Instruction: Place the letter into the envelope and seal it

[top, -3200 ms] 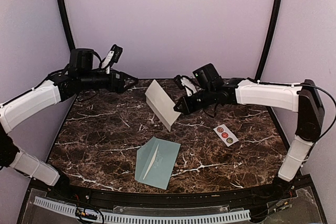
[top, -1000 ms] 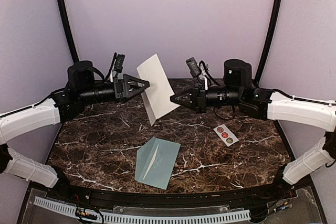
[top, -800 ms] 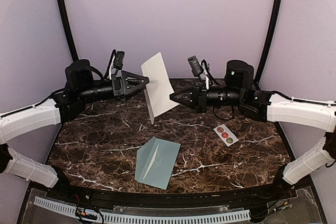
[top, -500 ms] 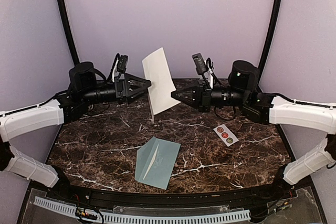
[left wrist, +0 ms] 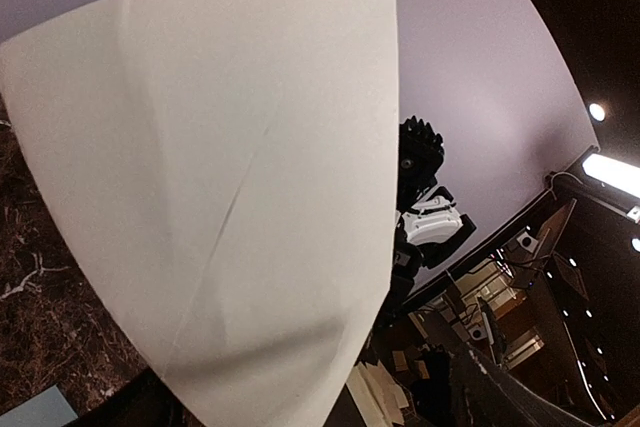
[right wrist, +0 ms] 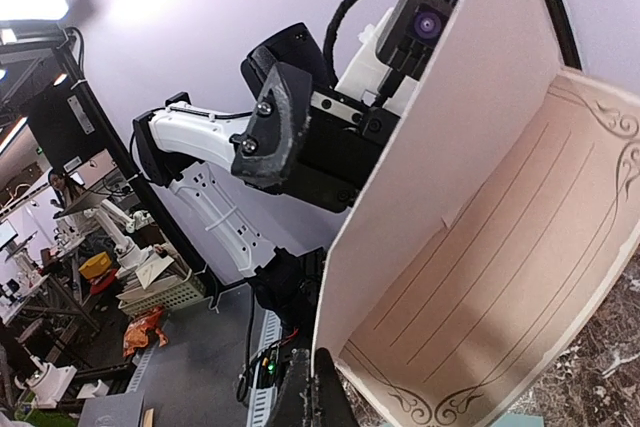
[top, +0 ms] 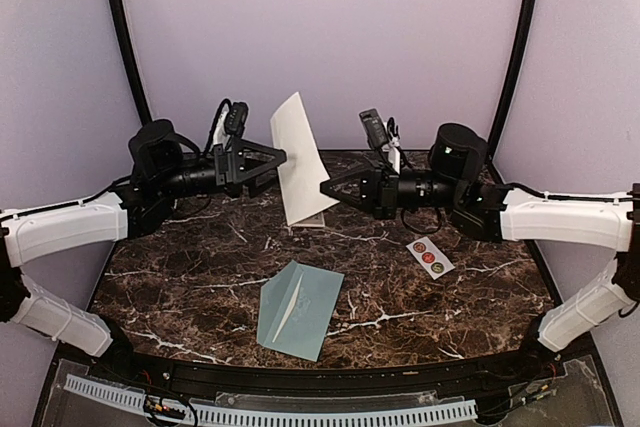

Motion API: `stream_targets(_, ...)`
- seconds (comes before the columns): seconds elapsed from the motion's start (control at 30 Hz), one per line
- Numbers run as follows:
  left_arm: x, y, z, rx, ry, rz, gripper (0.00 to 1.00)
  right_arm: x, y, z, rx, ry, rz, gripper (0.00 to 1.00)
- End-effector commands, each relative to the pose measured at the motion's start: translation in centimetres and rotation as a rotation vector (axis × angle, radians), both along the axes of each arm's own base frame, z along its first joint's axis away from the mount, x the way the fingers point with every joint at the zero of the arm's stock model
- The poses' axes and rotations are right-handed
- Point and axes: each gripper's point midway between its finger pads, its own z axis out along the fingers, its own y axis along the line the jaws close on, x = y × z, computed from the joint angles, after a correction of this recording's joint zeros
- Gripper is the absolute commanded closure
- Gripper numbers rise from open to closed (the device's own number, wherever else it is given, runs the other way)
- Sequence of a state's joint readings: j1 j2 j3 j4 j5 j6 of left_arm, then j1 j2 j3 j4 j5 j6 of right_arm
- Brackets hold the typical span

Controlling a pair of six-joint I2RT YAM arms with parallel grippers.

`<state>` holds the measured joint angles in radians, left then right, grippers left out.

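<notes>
The letter is a cream sheet, folded in a V, held upright over the far middle of the table. It fills the left wrist view, and the right wrist view shows its lined inside. My right gripper is shut on its lower right edge, with the fingers pinched together. My left gripper is at the sheet's left face; its fingers look spread, with the sheet's corner between them. The teal envelope lies flat on the near middle of the table, apart from both grippers.
A small white strip of round stickers lies on the dark marble table at the right. Black frame poles stand at the back corners, and lilac walls close in the far side.
My right gripper has lifted the letter higher and stood it more upright. My left arm has come in to its left face. In the last half second both arms shifted only slightly.
</notes>
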<state>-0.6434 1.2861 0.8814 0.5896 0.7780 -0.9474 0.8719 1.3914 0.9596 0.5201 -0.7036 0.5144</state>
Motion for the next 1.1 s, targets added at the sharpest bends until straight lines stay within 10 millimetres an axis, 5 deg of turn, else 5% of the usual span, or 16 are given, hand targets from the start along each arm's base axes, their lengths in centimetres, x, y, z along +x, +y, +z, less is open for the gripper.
stream_targets(0.0, -1.2, 0.1, 1.5, -0.077, -0.037, -0.066, 0.1, -0.4, 0.5, 0.2, 0.037, 0.011, 0.028, 1.0)
stream_targets(0.4, -1.1, 0.5, 1.3, -0.097, -0.039, -0.031, 0.3, 1.6, 0.7, -1.7, -0.007, 0.08, -0.078, 1.0)
stream_targets(0.73, 0.1, 1.0, 0.2, -0.011, -0.086, 0.069, 0.77, 2.1, 0.7, -2.5, -0.04, 0.107, -0.103, 1.0)
stream_targets(0.9, 0.6, 1.3, -0.9, 0.049, -0.111, 0.113, 0.95, 2.2, 0.4, -2.6, -0.048, 0.109, -0.121, 0.85)
stream_targets(1.07, 0.7, 1.5, -1.5, 0.103, -0.151, 0.126, 1.0, 2.8, -0.2, -2.3, -0.057, 0.1, -0.153, 0.64)
